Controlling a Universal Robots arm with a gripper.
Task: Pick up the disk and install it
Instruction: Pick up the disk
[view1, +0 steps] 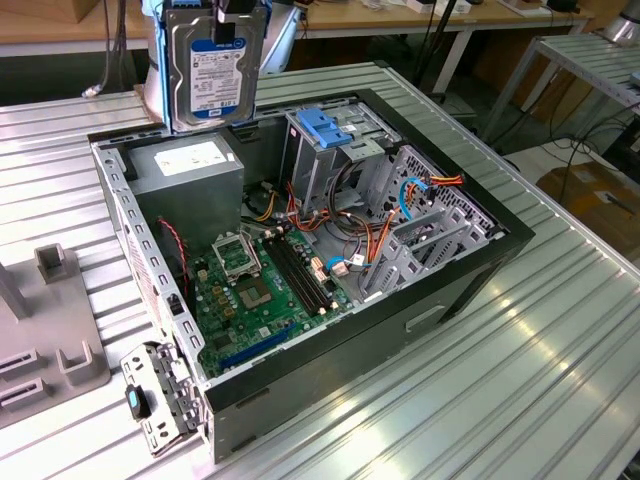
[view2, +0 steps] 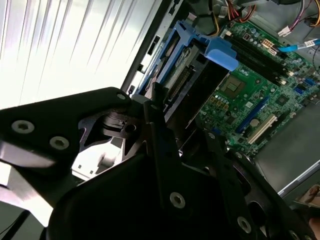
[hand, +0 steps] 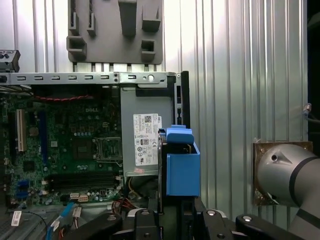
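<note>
Hand (view1: 230, 30) clamped on the disk (view1: 208, 75), upright above the open case (view1: 480, 250) near the power supply (view1: 190, 175).

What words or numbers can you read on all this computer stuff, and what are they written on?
Little can be read word for word.
White label on the disk, gripped by the claw: "1.0TB"; other print too small to read.
White label on the grey power-supply box: too small to read.
White marks on the green motherboard: "DELL"; the rest too small to read.
</note>
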